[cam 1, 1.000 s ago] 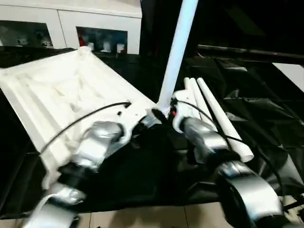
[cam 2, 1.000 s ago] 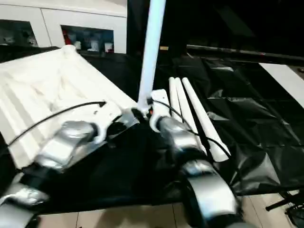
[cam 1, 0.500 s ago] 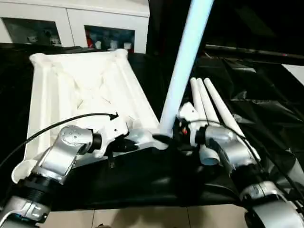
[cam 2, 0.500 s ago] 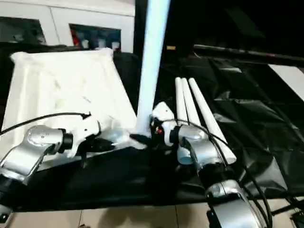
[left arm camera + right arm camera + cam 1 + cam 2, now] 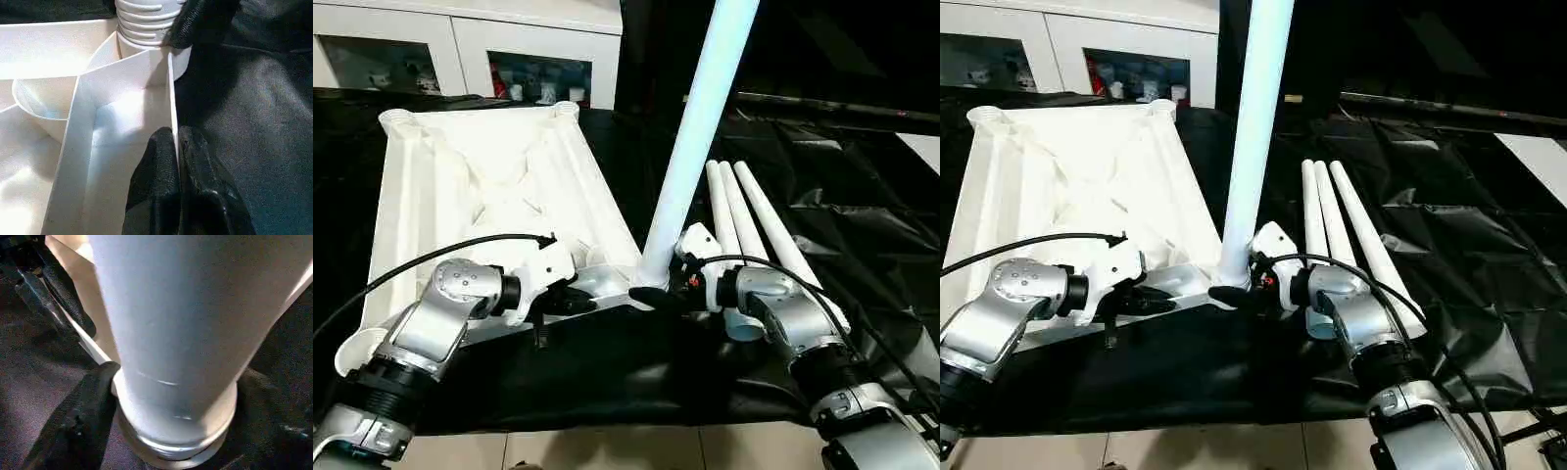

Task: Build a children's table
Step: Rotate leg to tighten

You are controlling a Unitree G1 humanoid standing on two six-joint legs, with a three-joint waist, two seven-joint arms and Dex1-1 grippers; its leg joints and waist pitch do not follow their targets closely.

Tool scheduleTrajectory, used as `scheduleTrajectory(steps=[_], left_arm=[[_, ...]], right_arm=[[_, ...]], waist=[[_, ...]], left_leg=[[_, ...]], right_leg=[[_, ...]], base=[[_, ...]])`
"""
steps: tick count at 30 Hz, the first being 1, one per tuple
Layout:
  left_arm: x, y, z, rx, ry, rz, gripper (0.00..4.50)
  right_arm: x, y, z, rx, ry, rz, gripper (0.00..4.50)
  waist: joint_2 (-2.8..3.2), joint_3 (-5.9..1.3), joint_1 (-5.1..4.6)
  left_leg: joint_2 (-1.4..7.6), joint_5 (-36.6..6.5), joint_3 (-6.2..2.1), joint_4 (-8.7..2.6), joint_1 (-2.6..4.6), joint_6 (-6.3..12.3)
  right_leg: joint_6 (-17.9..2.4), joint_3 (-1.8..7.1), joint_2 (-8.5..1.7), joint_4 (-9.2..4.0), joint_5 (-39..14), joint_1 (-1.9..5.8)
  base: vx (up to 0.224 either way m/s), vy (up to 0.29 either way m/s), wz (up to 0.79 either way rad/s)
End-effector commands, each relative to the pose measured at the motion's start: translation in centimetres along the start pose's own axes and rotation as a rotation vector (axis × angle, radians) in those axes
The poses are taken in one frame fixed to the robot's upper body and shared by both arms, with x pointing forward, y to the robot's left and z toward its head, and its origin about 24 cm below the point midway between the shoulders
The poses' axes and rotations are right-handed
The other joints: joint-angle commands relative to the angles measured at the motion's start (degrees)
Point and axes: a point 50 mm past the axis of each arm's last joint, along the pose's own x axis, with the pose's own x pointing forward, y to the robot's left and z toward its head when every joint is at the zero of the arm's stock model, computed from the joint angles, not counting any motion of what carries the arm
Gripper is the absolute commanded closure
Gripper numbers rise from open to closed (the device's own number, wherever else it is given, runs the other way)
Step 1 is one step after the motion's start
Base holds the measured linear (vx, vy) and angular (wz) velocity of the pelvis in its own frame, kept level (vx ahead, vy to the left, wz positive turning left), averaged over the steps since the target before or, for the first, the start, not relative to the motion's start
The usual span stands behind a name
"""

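Standing upright at frame centre, the leg point(image 5: 690, 162) sits in the upturned tabletop's point(image 5: 460, 196) corner socket; right pincer point(image 5: 658, 295) grips its base, left pincer point(image 5: 177, 161) pinches the rim—twist straight, keeping it vertical.

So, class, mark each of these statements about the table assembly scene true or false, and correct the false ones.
1. The tabletop lies with its ribbed underside facing up. True.
2. One leg stands upright in a corner socket of the top. True.
3. Four spare legs lie on the black cloth. False: three spare legs lie side by side.
4. The left gripper is shut on the tabletop's thin edge wall. True.
5. The right gripper is at the far corner by the cabinet. False: it is at the base of the standing leg, at the near corner.
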Motion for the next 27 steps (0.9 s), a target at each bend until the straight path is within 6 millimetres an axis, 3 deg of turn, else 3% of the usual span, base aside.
scheduleTrajectory(steps=[1,8,12,13,15,19,21,23,25,27], left_arm=[[0.8,-0.8,0.0,-0.004,-0.033,-0.056,4.50],[1.3,-0.2,0.0,-0.033,-0.028,0.021,4.50],[3.2,1.1,0.8,-0.096,-0.032,0.196,4.50],[3.9,1.3,1.2,-0.111,-0.030,0.236,4.50],[4.8,1.4,1.7,-0.132,-0.034,0.283,4.50],[6.0,1.5,2.7,-0.163,-0.054,0.326,4.50],[7.4,1.3,4.0,-0.182,-0.080,0.354,4.50],[8.0,1.1,4.5,-0.168,-0.081,0.355,4.50],[7.9,1.1,4.4,-0.154,-0.071,0.356,4.50],[7.6,1.2,4.0,-0.154,-0.066,0.359,4.50]], right_arm=[[-0.4,0.0,0.0,-0.001,-0.005,-0.006,1.49],[0.2,-0.6,-0.7,0.103,-0.052,-0.165,1.69],[1.5,-1.3,-1.7,0.242,-0.074,-0.413,1.72],[1.9,-1.5,-1.9,0.287,-0.074,-0.500,1.72],[2.4,-1.7,-2.0,0.322,-0.073,-0.583,1.73],[3.3,-1.6,-1.9,0.370,-0.078,-0.657,1.73],[5.1,-0.8,-1.0,0.328,-0.058,-0.655,1.73],[6.4,-0.2,-0.1,0.279,-0.068,-0.623,1.73],[6.7,-0.1,0.4,0.282,-0.099,-0.611,1.17],[6.7,-0.2,0.8,0.281,-0.123,-0.598,1.03]], waist=[[0.64,-3.14,-0.10],[0.63,-3.01,-0.26],[0.73,-2.92,-0.31],[0.78,-2.85,-0.46],[0.67,-3.04,-0.42],[0.87,-3.22,-0.37],[0.89,-3.29,-0.47],[0.77,-3.36,-0.37],[0.54,-3.34,-0.36],[0.47,-3.24,-0.30]], left_leg=[[1.47,-4.11,0.28,-3.39,0.02,2.67],[1.45,-5.57,0.27,-3.56,0.03,1.59],[1.44,-7.46,0.17,-3.70,0.18,-0.08],[1.42,-8.15,0.28,-3.70,0.30,-0.54],[1.38,-8.31,0.12,-3.70,0.18,-1.15],[1.09,-6.91,0.19,-3.52,0.00,-0.19],[1.08,-6.45,0.35,-3.42,0.17,0.19],[1.00,-5.87,0.37,-3.31,-0.19,0.65],[0.87,-6.40,0.43,-3.26,-0.23,1.49],[0.96,-6.75,0.42,-3.29,-0.21,1.89]], right_leg=[[-11.96,3.54,-3.62,-3.58,-2.63,3.41],[-11.32,3.60,-3.68,-3.90,-5.72,3.27],[-9.96,3.67,-3.83,-4.37,-10.65,3.14],[-9.67,3.79,-3.82,-4.54,-11.76,2.74],[-8.61,3.74,-3.79,-4.52,-13.00,2.93],[-8.71,3.90,-3.44,-4.14,-8.19,2.97],[-9.32,3.97,-3.38,-4.06,-6.53,2.75],[-9.20,3.97,-3.47,-3.99,-5.99,3.05],[-8.68,3.97,-3.50,-4.14,-6.85,3.05],[-8.30,3.95,-3.53,-4.23,-7.92,2.89]], base=[[0.000,0.000,0.00],[0.000,0.000,0.00],[0.000,0.000,0.00],[0.000,0.000,0.00],[0.000,0.000,0.00],[0.000,0.000,0.00],[0.000,0.000,0.00],[0.000,0.000,0.00],[0.000,0.000,0.00],[0.000,0.000,0.00]])
